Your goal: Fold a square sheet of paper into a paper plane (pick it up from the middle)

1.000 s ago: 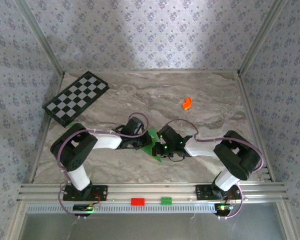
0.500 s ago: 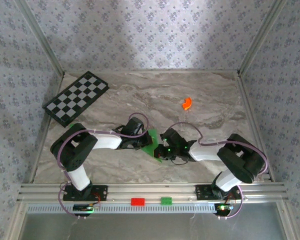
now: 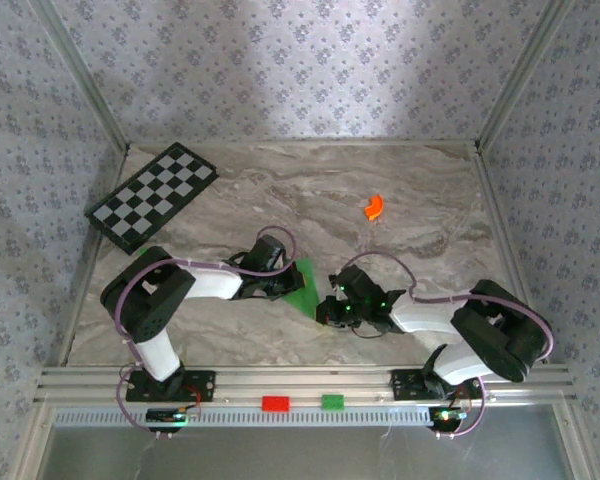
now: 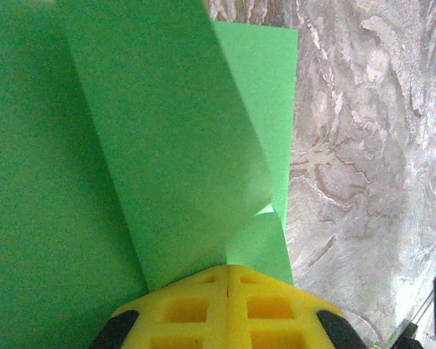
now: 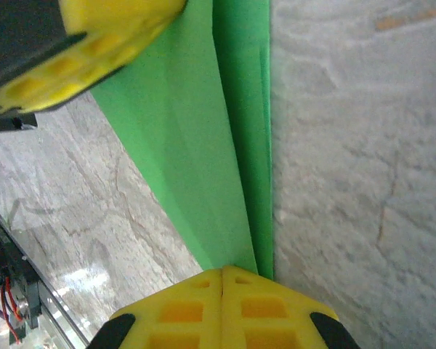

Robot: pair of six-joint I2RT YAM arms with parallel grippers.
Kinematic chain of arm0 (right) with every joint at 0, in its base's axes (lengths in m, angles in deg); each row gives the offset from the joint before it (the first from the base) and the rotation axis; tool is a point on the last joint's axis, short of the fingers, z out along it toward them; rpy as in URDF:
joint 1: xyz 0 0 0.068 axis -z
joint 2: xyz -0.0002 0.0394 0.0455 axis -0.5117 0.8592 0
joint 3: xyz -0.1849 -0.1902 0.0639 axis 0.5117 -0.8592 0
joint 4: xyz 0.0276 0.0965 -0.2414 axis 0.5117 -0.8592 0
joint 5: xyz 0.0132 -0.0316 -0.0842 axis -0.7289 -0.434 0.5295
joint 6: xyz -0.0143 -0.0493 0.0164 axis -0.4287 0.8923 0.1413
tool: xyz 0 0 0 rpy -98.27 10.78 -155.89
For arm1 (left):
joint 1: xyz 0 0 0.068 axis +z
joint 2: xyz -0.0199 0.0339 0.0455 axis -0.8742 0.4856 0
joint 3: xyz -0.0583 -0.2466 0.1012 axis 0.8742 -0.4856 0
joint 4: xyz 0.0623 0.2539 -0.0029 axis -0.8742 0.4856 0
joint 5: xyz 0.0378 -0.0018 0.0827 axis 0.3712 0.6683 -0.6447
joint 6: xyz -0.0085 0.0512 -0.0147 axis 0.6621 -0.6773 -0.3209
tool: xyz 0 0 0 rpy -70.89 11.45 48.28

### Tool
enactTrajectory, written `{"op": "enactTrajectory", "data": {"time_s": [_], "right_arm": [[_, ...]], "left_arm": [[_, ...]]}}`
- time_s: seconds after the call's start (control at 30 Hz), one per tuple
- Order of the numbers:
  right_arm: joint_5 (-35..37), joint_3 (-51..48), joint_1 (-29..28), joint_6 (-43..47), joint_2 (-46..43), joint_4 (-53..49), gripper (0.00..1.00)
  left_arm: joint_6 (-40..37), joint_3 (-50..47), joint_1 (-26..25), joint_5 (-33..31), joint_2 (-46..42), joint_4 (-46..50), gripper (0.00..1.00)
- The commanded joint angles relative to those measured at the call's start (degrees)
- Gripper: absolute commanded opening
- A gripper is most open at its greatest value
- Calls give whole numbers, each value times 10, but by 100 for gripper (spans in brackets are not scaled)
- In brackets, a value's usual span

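Lying partly folded at lower centre of the overhead frame: one thin bright green paper sheet (image 3: 304, 277). Pinched at its left by the left gripper (image 3: 283, 288), yellow fingers (image 4: 185, 309) together on a raised flap; pressed along the fold at its lower tip by the right gripper (image 3: 324, 312), fingers likewise shut. Upper left, one black-and-white checkered board (image 3: 152, 196); upper right, one small orange curved piece (image 3: 373, 206).

Inventory, as I count it: on the table (image 3: 430, 180), one green sheet of paper (image 3: 302, 275), one checkered board (image 3: 152, 195) at the far left corner and one orange curved piece (image 3: 374, 206) toward the far right. On the rail (image 3: 230, 381) along the near edge, two small blocks: one red block (image 3: 276, 403), one green block (image 3: 333, 402). Grippers, two: the left gripper (image 3: 285, 290) and the right gripper (image 3: 323, 317).
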Motion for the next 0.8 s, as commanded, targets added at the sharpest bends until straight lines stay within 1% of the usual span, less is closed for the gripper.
{"op": "enactTrajectory", "data": {"time_s": [0.0,0.23,0.37,0.47,0.53,0.6,0.67,0.77], "right_arm": [[-3,-21,-9,-5,-21,-66,2],[-1,-49,-7,-8,-72,-90,2],[-7,-34,8,-8,-129,-107,2],[-10,-6,34,-1,-159,-126,2],[-19,17,54,7,-151,-124,3],[-32,46,67,13,-118,-117,3],[-48,83,69,26,-71,-116,4],[-43,129,62,24,-8,-114,3]], "left_arm": [[-9,-20,8,-30,24,57,4],[-10,-21,7,-28,22,57,4],[-11,-21,7,-25,21,56,4],[-10,-21,7,-24,18,55,4],[-11,-21,6,-23,18,55,4],[-11,-21,6,-22,18,54,4],[-11,-20,6,-21,17,54,4],[-11,-16,6,-19,18,55,4]]}}
